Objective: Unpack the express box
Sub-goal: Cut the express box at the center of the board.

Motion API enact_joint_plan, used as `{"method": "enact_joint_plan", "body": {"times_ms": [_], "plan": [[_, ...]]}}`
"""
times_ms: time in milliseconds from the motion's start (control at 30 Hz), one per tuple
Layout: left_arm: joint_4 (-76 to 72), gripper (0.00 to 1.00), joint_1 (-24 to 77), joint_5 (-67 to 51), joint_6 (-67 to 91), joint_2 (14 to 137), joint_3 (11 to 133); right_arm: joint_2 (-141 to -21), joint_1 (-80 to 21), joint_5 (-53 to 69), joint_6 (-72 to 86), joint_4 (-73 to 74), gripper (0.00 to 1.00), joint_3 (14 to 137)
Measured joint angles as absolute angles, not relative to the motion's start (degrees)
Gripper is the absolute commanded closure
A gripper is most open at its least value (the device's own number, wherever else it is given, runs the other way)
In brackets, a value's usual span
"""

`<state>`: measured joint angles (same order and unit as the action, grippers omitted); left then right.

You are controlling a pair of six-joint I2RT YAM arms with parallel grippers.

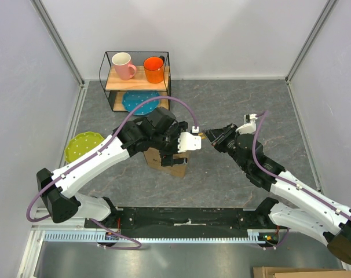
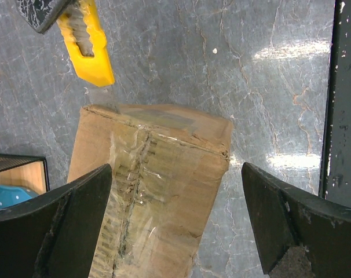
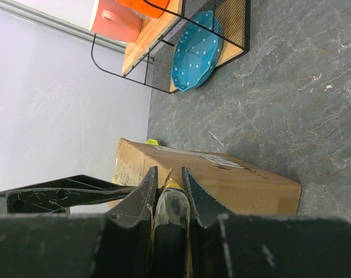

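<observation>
Left pincer point(image 2: 176, 168) astride express box point(image 2: 158, 145), knife point(image 2: 91, 55) near

Top cam: fixed high behind arm bases, looks down on whole grey stone-look table point(image 1: 239, 110). L wrist cam: v. close, downward through left gripper point(image 2: 176, 168) onto brown cardboard box point(image 2: 164, 202) top. R wrist cam: low, rolled sideways, faces box side + black wire rack point(image 3: 233, 29). All 3 share box, rack; wrist cams share yellow plastic cutter point(image 2: 91, 52).

express box point(image 1: 171, 165) mid-table | wire rack point(image 1: 138, 81) behind it, mugs point(image 1: 124, 65) on top shelf | plate point(image 1: 83, 146) left | utility knife point(image 2: 92, 55) right, in right gripper point(image 3: 168, 175)
</observation>
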<state>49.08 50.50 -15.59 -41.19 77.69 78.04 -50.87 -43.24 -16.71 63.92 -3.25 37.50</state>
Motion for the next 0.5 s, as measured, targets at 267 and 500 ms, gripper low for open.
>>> {"method": "enact_joint_plan", "body": {"times_ms": [267, 500], "plan": [[49.1, 0.01, 50.5, -15.6, -41.2, 77.7, 78.0, -50.9, -43.2, -16.8, 64.3, -3.4, 1.00, 37.4], [49.1, 0.01, 50.5, -15.6, -41.2, 77.7, 78.0, -50.9, -43.2, -17.0, 64.3, -3.4, 1.00, 37.4]]}}
